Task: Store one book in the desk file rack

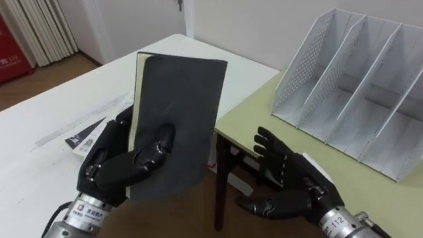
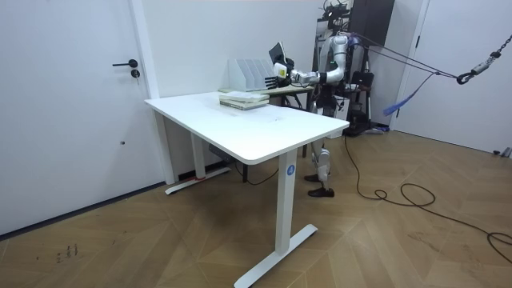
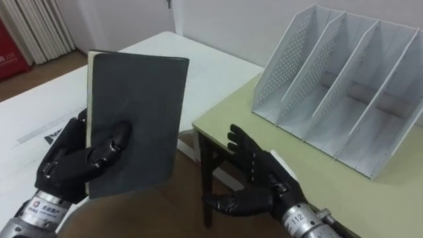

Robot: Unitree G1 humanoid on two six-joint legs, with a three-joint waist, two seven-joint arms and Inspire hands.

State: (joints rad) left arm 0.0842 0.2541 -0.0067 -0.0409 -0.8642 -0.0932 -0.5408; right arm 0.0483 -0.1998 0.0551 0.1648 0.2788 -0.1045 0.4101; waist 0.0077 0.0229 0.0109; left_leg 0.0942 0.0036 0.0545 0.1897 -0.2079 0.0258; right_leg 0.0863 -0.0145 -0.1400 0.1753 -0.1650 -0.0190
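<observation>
A dark grey book (image 1: pixel 175 119) (image 3: pixel 135 122) is held upright in my left hand (image 1: pixel 122 165) (image 3: pixel 79 162), thumb across its cover and fingers behind it, above the gap between the two tables. My right hand (image 1: pixel 287 182) (image 3: pixel 258 178) is open, palm toward the book, at the near corner of the pale green table (image 1: pixel 264 116) and holds nothing. The white perforated file rack (image 1: pixel 357 86) (image 3: pixel 337 82) stands on that table, to the right of the book, its slots empty. In the room view I stand behind the white desk with the book (image 2: pixel 278 54) raised beside the rack (image 2: pixel 246 74).
The white desk (image 1: pixel 59 145) (image 2: pixel 240 124) lies to my left with more books and papers (image 1: pixel 89 135) (image 2: pixel 244 99) stacked on it. Wooden floor shows in the gap between the tables. A white door (image 2: pixel 68 104) stands at the room view's left.
</observation>
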